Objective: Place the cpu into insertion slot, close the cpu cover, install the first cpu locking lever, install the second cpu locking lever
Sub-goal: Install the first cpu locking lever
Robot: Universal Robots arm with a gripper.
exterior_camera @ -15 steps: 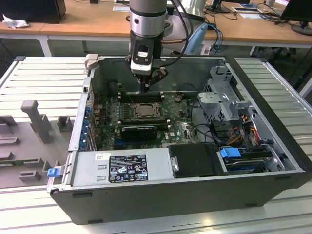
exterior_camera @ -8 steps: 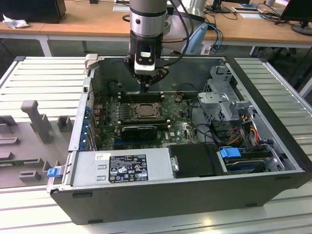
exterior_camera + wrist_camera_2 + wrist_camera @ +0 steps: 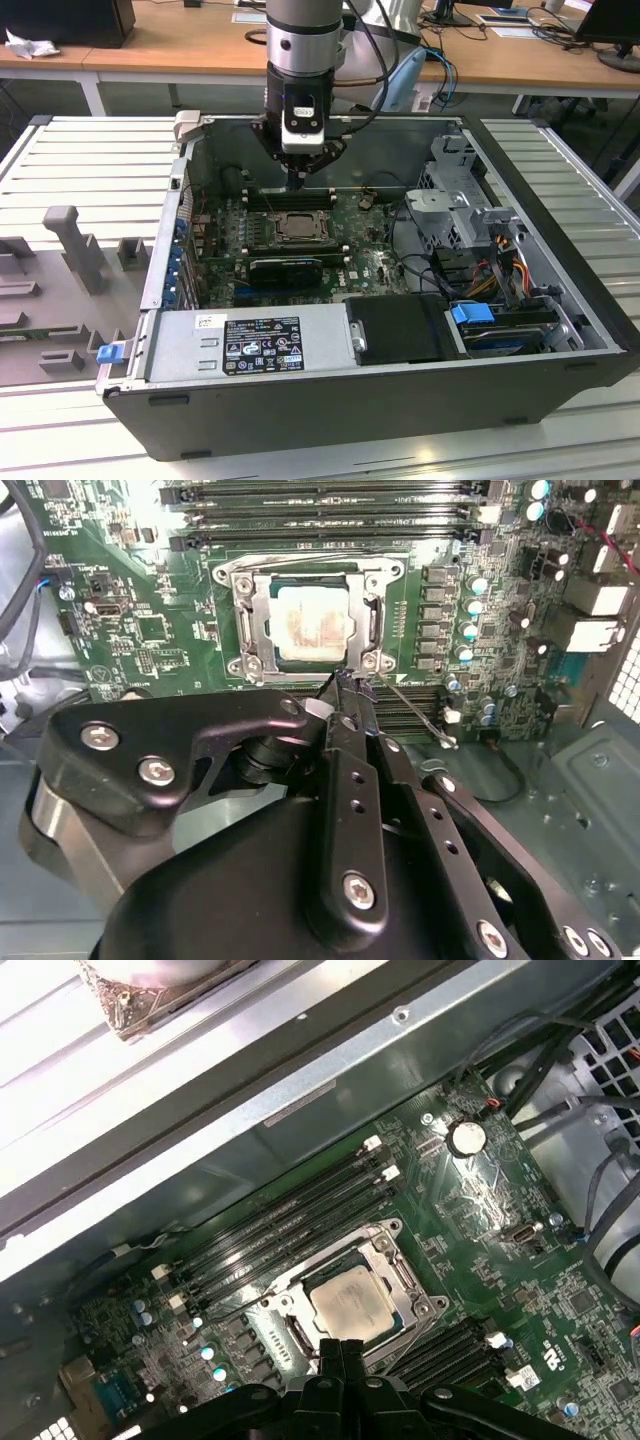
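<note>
Seating confirmed: cpu (image 3: 313, 623) sits in insertion slot (image 3: 310, 580), cpu cover (image 3: 250, 622) down over it; end effector (image 3: 347, 683) clenched well above slot.

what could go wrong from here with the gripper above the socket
1. The shut black gripper hovers above the thin silvery cpu cover; a slip could scrape the green circuit board.
2. The thin wire locking lever juts out unlatched beside it and might snag or spring, leaving the pale square cpu unclamped.

office-like lab: wooden desks (image 3: 190, 45), opened computer (image 3: 400, 400)
</note>
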